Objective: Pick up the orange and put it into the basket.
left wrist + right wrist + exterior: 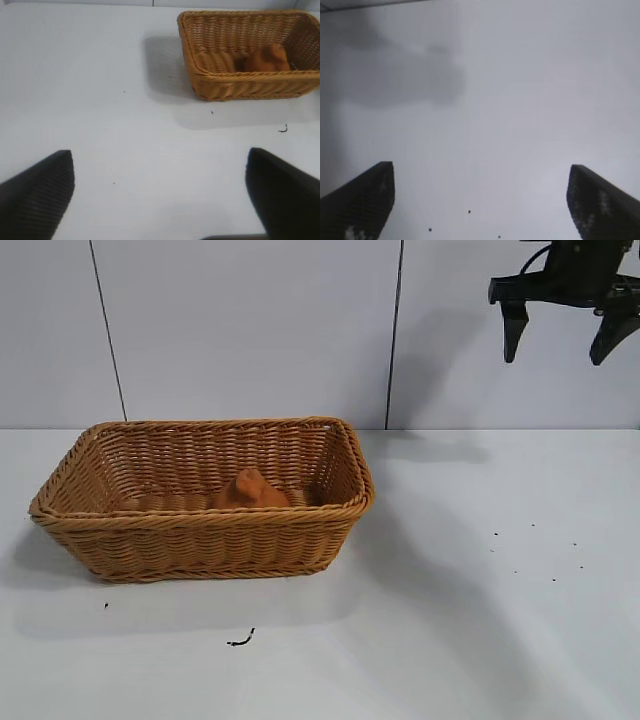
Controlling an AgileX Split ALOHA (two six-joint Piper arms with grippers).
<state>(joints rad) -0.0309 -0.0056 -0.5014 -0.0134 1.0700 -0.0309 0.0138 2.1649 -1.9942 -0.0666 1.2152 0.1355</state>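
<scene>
The orange (pixel 250 490), a dull orange-brown dome with a small knob, lies inside the tan wicker basket (pixel 200 525) at the table's left. Both show in the left wrist view too, the orange (pixel 267 59) inside the basket (pixel 240 82). My right gripper (pixel 558 348) hangs open and empty high at the upper right, well away from the basket. In its own view its gripper (pixel 480 200) holds nothing over bare table. My left gripper (pixel 160 192) is open and empty above the table, far from the basket; it is out of the exterior view.
A small dark curl of debris (pixel 241 640) lies on the white table in front of the basket. Several dark specks (pixel 530 550) dot the table at the right. A panelled wall stands behind.
</scene>
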